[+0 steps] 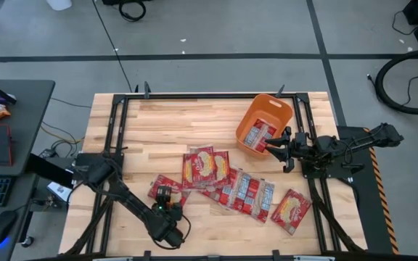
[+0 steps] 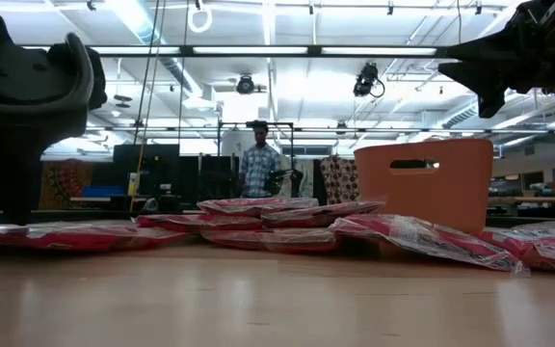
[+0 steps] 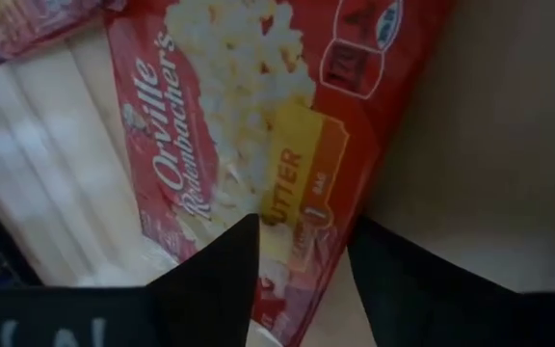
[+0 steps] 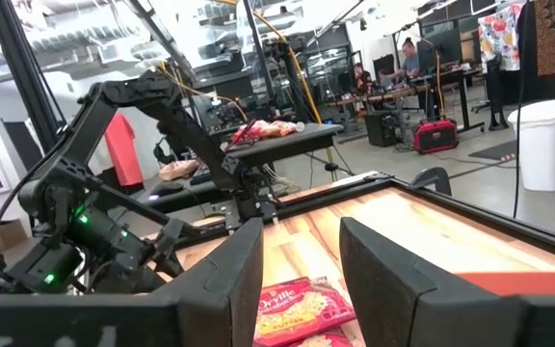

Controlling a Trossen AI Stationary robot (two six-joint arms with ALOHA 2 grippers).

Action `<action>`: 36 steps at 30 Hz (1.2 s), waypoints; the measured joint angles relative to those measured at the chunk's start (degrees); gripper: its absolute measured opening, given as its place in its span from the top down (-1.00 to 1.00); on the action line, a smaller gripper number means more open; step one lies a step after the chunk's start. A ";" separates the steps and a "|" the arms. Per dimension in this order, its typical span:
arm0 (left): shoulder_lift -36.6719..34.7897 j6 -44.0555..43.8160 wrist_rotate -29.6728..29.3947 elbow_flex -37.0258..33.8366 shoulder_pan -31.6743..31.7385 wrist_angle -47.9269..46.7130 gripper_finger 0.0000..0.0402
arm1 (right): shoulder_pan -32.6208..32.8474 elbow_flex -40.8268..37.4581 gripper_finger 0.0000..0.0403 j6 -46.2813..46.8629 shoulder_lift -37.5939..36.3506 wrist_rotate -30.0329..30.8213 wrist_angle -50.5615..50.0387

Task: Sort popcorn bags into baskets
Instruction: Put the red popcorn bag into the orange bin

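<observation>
Popcorn bags lie scattered across the middle and near part of the wooden table, several overlapping in a loose heap, one bag apart toward the right edge and another packet at the left end of the spread. From above, the orange basket stands at the far right of the table with at least one red packet already inside; the table-level camera shows only the tub's wall and cut-out handle, with its contents hidden, and a person standing in the room behind. The left gripper is low over the left-end packet, and its wrist camera alone shows the detail: the fingers are spread apart, with the butter-flavour label of the packet visible between them; nothing is gripped. The right gripper hangs at the basket's near rim, raised above the table, its fingers parted and empty; its wrist camera looks across the table at the left arm and bags below.
</observation>
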 joint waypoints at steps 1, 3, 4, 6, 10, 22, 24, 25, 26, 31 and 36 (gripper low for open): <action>0.16 -0.02 -0.16 0.03 0.00 0.14 0.21 | 0.00 0.00 0.29 0.00 0.00 0.00 0.03; 0.24 -0.98 -0.14 0.01 0.00 0.12 0.28 | 0.02 0.00 0.29 0.00 0.00 0.00 0.00; 0.37 -1.41 -0.01 0.01 0.00 0.29 0.33 | 0.00 0.00 0.29 0.00 -0.02 0.00 0.06; 0.54 -2.20 0.16 0.01 -0.02 0.43 0.45 | 0.00 0.00 0.29 0.00 0.00 0.00 0.02; 0.61 -5.54 0.60 0.01 0.10 0.78 0.84 | 0.00 0.00 0.29 0.00 0.00 0.00 0.04; -11.44 -7.54 2.19 -0.07 3.83 -4.44 0.98 | 0.00 0.00 0.29 0.00 0.00 0.00 0.04; -14.86 -7.54 2.09 -0.07 5.44 -4.35 0.98 | 0.00 0.00 0.29 0.00 -0.01 0.00 0.05; -16.49 -7.56 1.98 -0.07 6.47 -4.23 0.98 | 0.01 0.01 0.29 0.00 0.00 0.00 0.04; -18.01 -7.55 1.98 -0.07 7.51 -3.92 0.99 | 0.01 0.01 0.29 0.00 0.00 0.00 0.07; -24.15 -4.68 0.56 1.06 13.17 -0.99 0.99 | 0.00 0.00 0.29 0.00 0.00 0.00 0.06; -27.06 11.31 -3.22 2.51 18.07 12.28 0.99 | 0.00 0.00 0.29 0.00 0.00 0.00 0.06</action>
